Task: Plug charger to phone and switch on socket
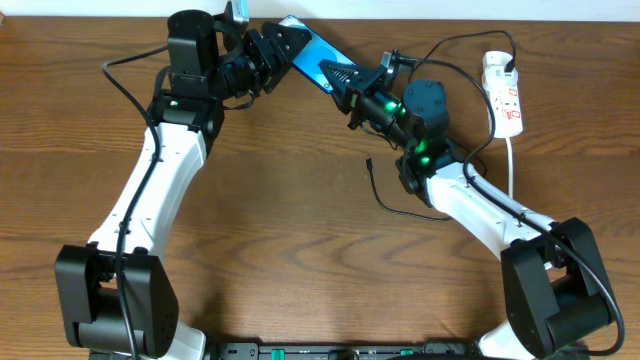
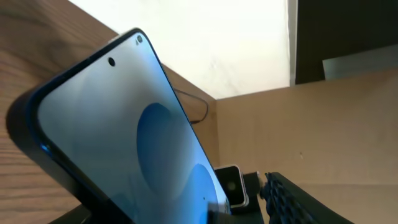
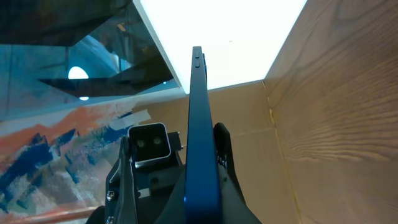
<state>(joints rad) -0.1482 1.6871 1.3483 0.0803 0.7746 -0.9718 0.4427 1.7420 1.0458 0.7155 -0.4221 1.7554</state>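
The right gripper (image 1: pixel 343 82) pinched the phone (image 1: pixel 308 50) edgewise above the table (image 1: pixel 300 260), with the left gripper (image 1: pixel 270 55) at its other end (grip unclear). As the charger (image 1: pixel 383 203) lay loose below, 1 arm needed to steady the phone, port exposed.

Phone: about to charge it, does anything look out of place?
Yes. The phone is held up off the table, tilted, clamped in the right gripper, the left gripper at its other end. The charger tip lies loose on the table, unplugged.
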